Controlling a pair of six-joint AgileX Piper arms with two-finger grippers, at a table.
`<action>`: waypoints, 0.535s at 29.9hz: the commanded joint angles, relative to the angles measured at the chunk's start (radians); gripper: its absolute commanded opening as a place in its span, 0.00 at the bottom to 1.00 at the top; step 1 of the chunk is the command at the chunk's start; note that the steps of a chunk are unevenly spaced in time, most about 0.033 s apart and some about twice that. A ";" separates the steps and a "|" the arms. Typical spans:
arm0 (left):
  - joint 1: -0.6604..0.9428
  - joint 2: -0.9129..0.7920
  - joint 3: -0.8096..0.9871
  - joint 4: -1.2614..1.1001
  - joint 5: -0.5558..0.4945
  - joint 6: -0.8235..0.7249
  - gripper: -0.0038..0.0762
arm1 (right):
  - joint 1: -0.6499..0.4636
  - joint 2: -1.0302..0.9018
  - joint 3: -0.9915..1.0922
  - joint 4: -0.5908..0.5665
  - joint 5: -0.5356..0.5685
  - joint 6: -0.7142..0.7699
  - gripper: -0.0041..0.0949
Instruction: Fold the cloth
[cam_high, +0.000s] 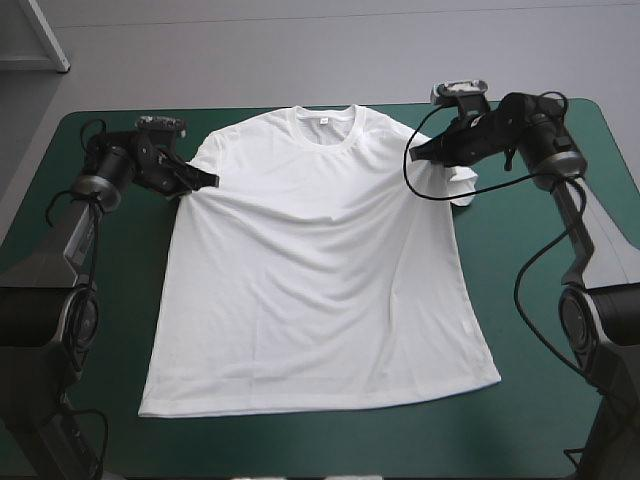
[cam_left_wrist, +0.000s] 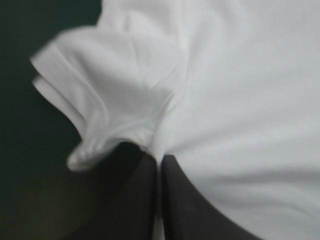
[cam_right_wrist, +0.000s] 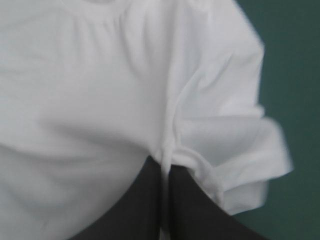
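The white T-shirt (cam_high: 320, 260) is spread out, its upper part lifted off the teal-green cover by both grippers, collar toward the far edge and hem toward the near edge. My left gripper (cam_high: 205, 181) is at the shirt's left armpit, shut on the T-shirt (cam_left_wrist: 240, 100), with a thin sheet of fabric between the black fingers (cam_left_wrist: 135, 200); the left sleeve (cam_left_wrist: 110, 100) bunches beside it. My right gripper (cam_high: 418, 152) is shut on the T-shirt (cam_right_wrist: 75, 100) at the right armpit, and the right sleeve (cam_right_wrist: 235, 145) folds up beside its fingers (cam_right_wrist: 190, 205).
Bare teal-green cover (cam_high: 560, 330) shows to the right and left of the shirt and along the near edge. A white shelf corner (cam_high: 40, 40) stands beyond the table's far left.
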 joint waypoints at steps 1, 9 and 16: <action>-0.002 -0.111 -0.160 0.012 0.004 0.000 0.07 | -0.007 -0.104 -0.124 -0.043 0.010 0.004 0.02; -0.002 -0.189 -0.513 0.010 0.091 -0.008 0.07 | -0.007 -0.169 -0.389 -0.088 0.044 0.015 0.02; -0.002 -0.201 -0.791 -0.014 0.138 0.027 0.07 | -0.007 -0.190 -0.563 -0.091 0.011 -0.001 0.02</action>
